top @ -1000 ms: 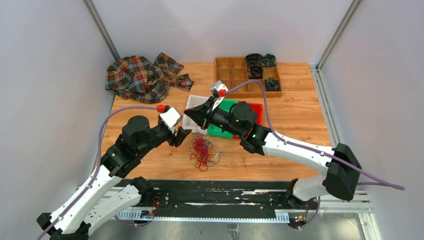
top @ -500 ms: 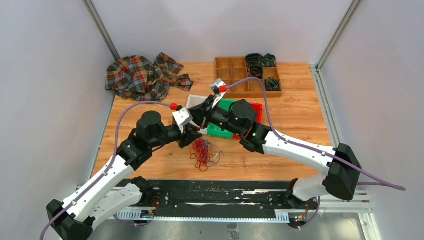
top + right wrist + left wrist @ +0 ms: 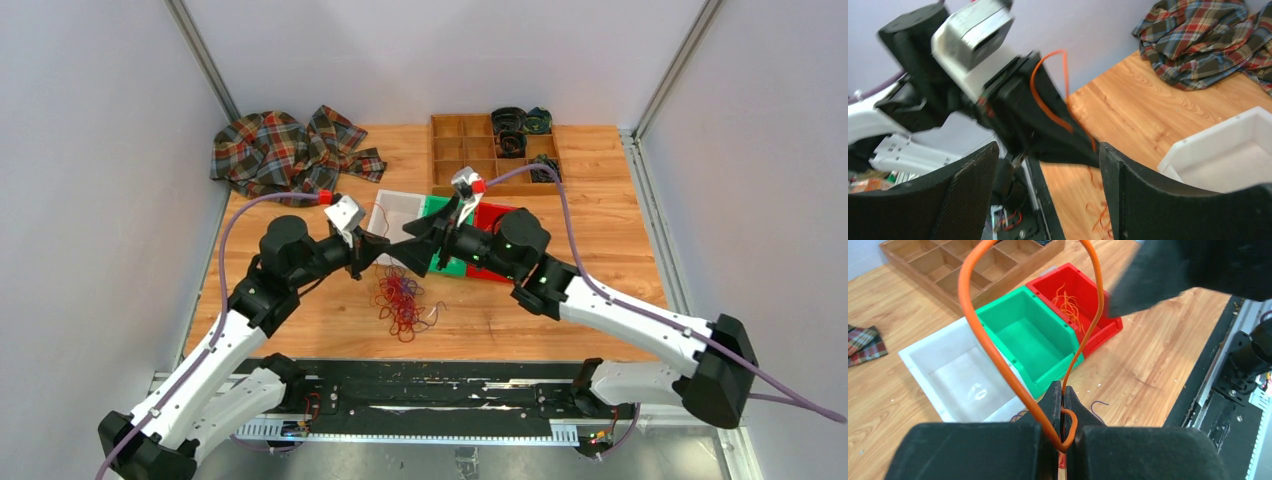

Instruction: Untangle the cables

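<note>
A thin orange cable (image 3: pixel 993 347), judged light and springy, is pinched at the base of its loop in the closed left hand (image 3: pixel 1063 399), while the right hand (image 3: pixel 1048 150) is spread wide just opposite. The red tangle of cables (image 3: pixel 398 300) is seen below both hands, on the surface (image 3: pixel 600 230).

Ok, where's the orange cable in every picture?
Left wrist: the orange cable loops up the middle, pinched at the bottom in the shut left pincer.
Right wrist: a thin orange loop near the top centre, against that pincer's black fingers.
Top external: a thin curve over the white bin, just above the left pincer's tips.
Shared landmark: the white bin.
</note>
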